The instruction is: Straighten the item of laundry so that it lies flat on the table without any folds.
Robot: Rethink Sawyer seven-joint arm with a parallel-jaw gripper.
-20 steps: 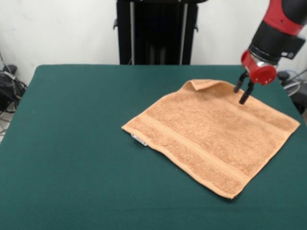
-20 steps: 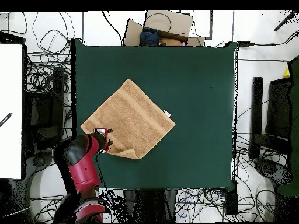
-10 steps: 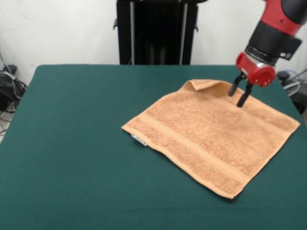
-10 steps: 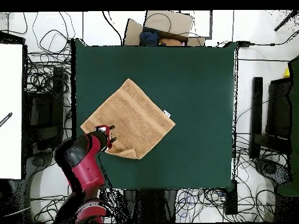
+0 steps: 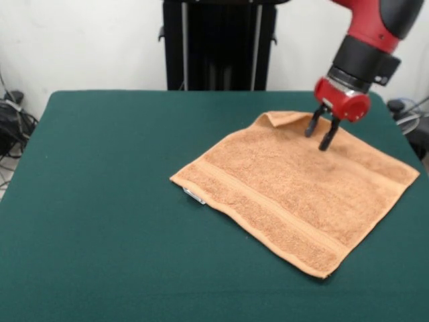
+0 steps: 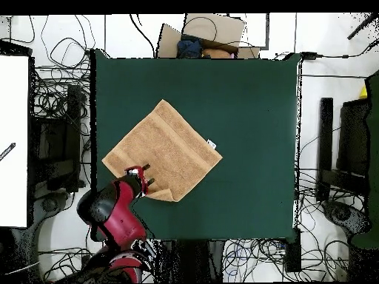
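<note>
The peach-orange towel [image 5: 295, 181] lies spread like a diamond on the right half of the dark green table [image 5: 107, 201]. Its far corner [image 5: 275, 119] is folded over on itself. A small white tag [image 5: 194, 195] sticks out at its left edge. My gripper [image 5: 319, 133] is open, empty, and hovers just above the towel's far part, a little right of the folded corner. In the overhead view the towel [image 6: 163, 148] lies at the table's left, with the gripper [image 6: 149, 174] over its lower edge near the fold [image 6: 169, 194].
The black pedestal [image 5: 218, 43] stands behind the table's far edge. The towel's right corner [image 5: 415, 176] lies close to the table's right edge. Cables and equipment [image 6: 55, 96] surround the table in the overhead view.
My gripper has moved left across the far part of the towel, toward the folded corner. It stays open. The towel has not moved.
</note>
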